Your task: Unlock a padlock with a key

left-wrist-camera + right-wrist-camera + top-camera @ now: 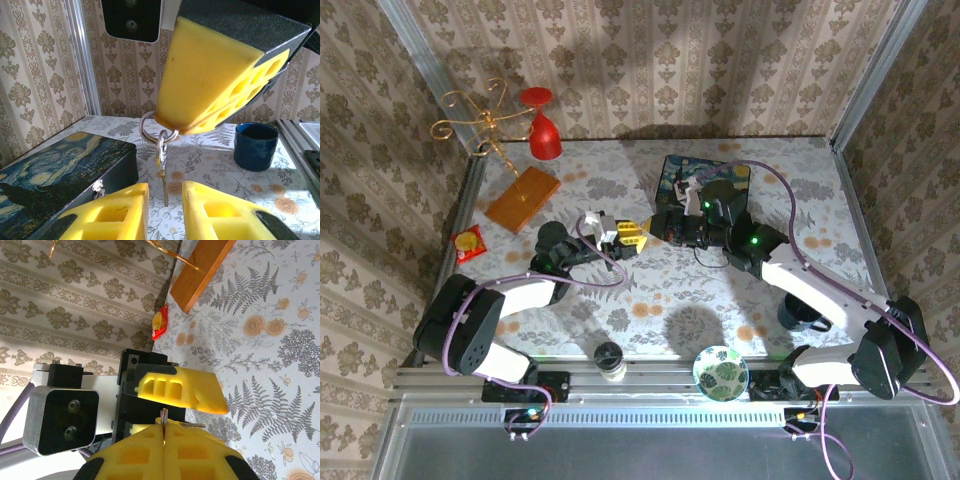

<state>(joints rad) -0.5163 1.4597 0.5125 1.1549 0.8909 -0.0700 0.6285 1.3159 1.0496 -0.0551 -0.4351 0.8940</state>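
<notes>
Right gripper [167, 125], clamped shut on a ring [142, 129], dangles the key [164, 177] below it, between the parted fingers of the partly open left gripper [165, 192], touching neither. A box [60, 165] sits left of it.

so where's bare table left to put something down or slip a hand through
Bare cloth lies at the far middle, between the wooden board and the starry box; at the far right, past that box; and in front, just beyond the small jar and green bowl. Crowded: centre, where left gripper and right gripper meet.
</notes>
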